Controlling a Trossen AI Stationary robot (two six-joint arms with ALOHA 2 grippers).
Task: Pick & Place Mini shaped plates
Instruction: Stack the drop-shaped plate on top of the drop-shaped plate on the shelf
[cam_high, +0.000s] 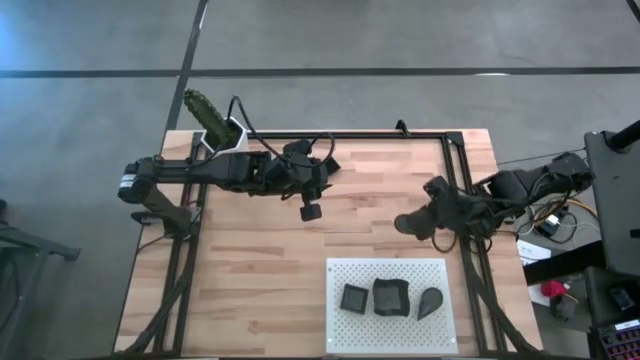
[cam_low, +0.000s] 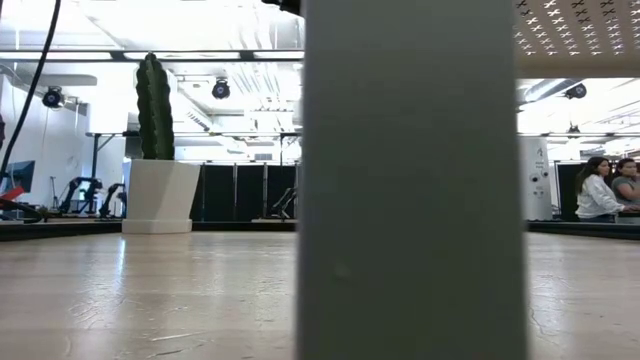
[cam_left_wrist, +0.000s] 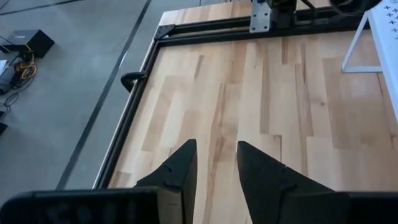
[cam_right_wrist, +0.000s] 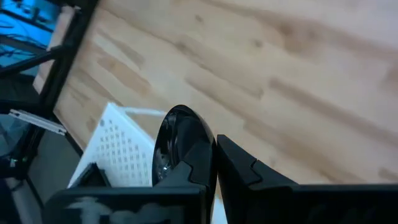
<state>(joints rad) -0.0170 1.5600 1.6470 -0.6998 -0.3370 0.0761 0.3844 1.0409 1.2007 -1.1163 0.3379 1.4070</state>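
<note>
Three dark mini shaped plates lie on the white perforated board (cam_high: 388, 330) at the near right: a square one (cam_high: 354, 297), a wavy-edged one (cam_high: 390, 296) and a teardrop one (cam_high: 431, 302). My right gripper (cam_high: 410, 222) hangs above the bare wood just beyond the board, shut on another dark glossy plate (cam_right_wrist: 174, 140). Over the table's far middle part, my left gripper (cam_left_wrist: 216, 144) stands open with nothing between its fingers. The low view shows neither gripper. My right gripper pinches the dark plate by its rim (cam_right_wrist: 198, 134) between its two fingers, which slant downward. The plate stands on edge beside the fingers, lifted clear of the table. How far back it reaches between the fingers does not show.
A white pot (cam_high: 225, 135) with a green cactus (cam_high: 205, 112) stands at the far left corner. Black frame rails (cam_high: 455, 190) run along the table's edges. A grey post (cam_low: 410, 180) fills the middle of the low view, with people (cam_low: 600, 190) in the room behind.
</note>
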